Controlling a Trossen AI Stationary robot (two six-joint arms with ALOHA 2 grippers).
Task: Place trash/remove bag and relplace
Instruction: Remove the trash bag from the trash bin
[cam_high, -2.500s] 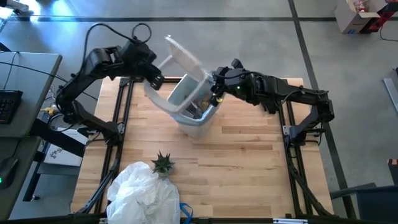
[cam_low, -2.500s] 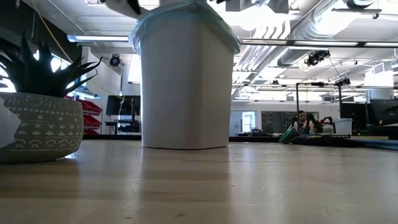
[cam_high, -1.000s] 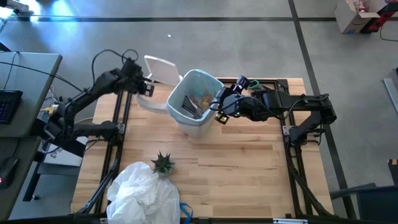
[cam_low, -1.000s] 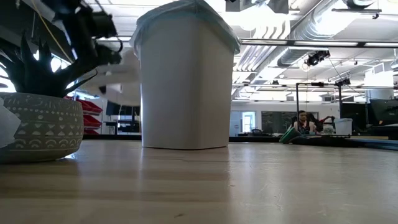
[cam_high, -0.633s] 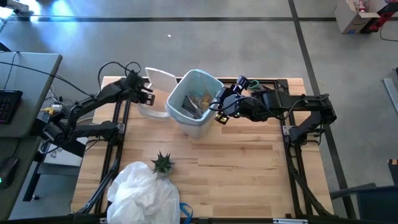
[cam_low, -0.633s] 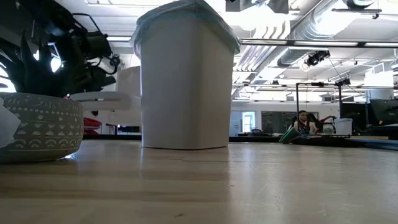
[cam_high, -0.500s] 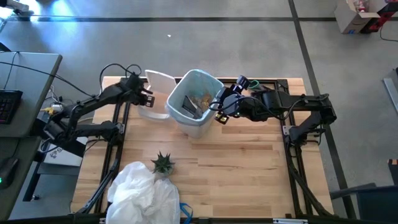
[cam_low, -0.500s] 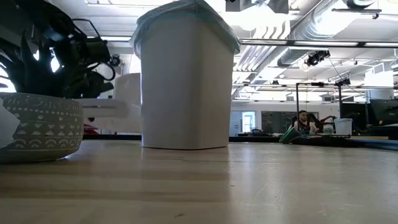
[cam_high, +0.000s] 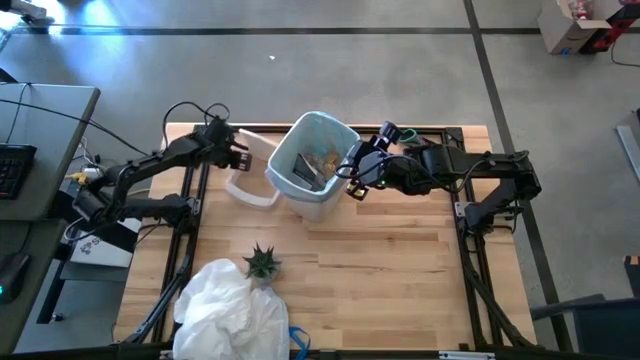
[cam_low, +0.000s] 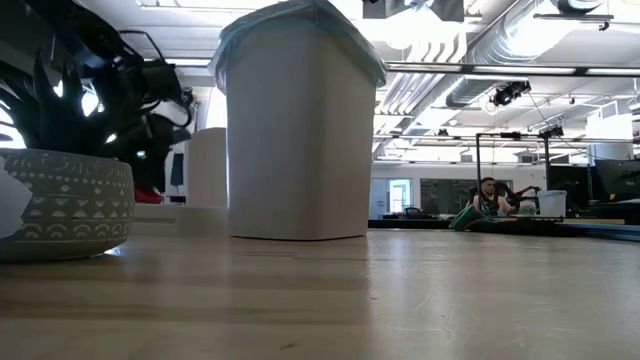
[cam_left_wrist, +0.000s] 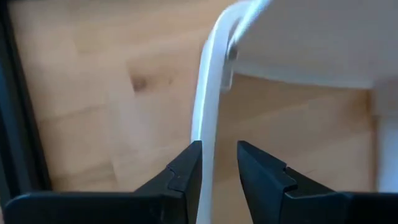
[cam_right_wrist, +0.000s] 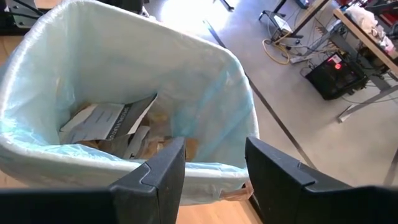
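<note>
The white bin (cam_low: 300, 130) stands at the far middle of the table, lined with the light-blue bag (cam_right_wrist: 205, 81), which folds over its rim. Trash (cam_right_wrist: 112, 121) of brown and white paper lies inside. The bin's white lid (cam_high: 252, 172) stands left of the bin, its lower edge on the table (cam_low: 207, 180). My left gripper (cam_left_wrist: 219, 149) is open, with the lid's thin rim between its fingers. My right gripper (cam_right_wrist: 214, 158) hangs open just above the bin's right rim (cam_high: 350, 172). My left gripper comes at the lid slanting down from the table's left. The lid's thin rim (cam_left_wrist: 208, 93) runs between the two fingers, close along one finger (cam_left_wrist: 186, 168). A gap shows to the other finger. Whether it touches the rim, I cannot tell.
A small green plant (cam_high: 262, 262) in a patterned pot (cam_low: 60, 200) stands near the front left. A heap of white crinkled plastic (cam_high: 225, 305) lies beside it at the near left corner. Bare wood lies right of the bin.
My left gripper has gone down at the bin's left side, carrying the lid. The lid, held clear and about level a second ago, has come down and tipped, and now stands on the table beside the bin.
</note>
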